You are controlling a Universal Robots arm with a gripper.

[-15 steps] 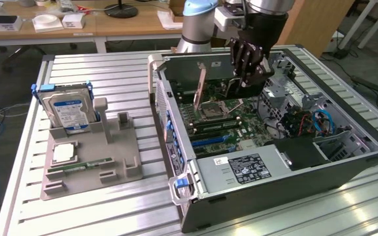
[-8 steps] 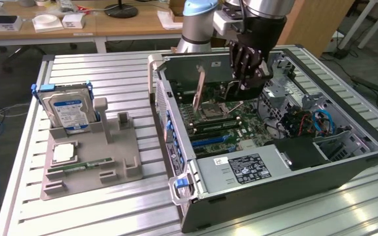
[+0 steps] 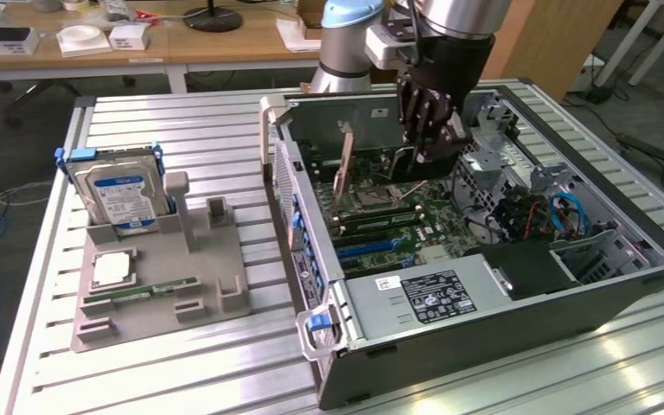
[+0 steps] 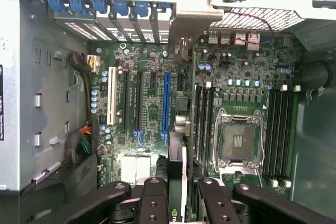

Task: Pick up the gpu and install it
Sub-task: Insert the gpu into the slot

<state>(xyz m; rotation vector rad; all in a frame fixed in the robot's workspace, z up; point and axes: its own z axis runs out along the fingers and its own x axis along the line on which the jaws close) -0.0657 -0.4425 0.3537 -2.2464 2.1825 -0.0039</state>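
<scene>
The gpu shows edge-on in the wrist view, a thin dark card between the two black fingers of the gripper; the fingers stand one on each side of the card and are clamped on it; the card hangs over the green motherboard, not seated, its far end near the end of the long blue slot and between that slot and the empty CPU socket.

In the exterior view the gripper hangs down inside the open computer case, at about two o'clock from the picture's middle, over the motherboard; the grey power supply lies in the case at six o'clock from the gripper.

At nine o'clock from the case a grey parts tray lies on the slatted metal table; a blue-and-white-labelled hard drive stands upright at the tray's eleven o'clock corner; a square processor chip lies flat at the tray's nine o'clock side, and a narrow green memory stick lies just beside it at five o'clock from the chip; all three are well apart from the gripper.
</scene>
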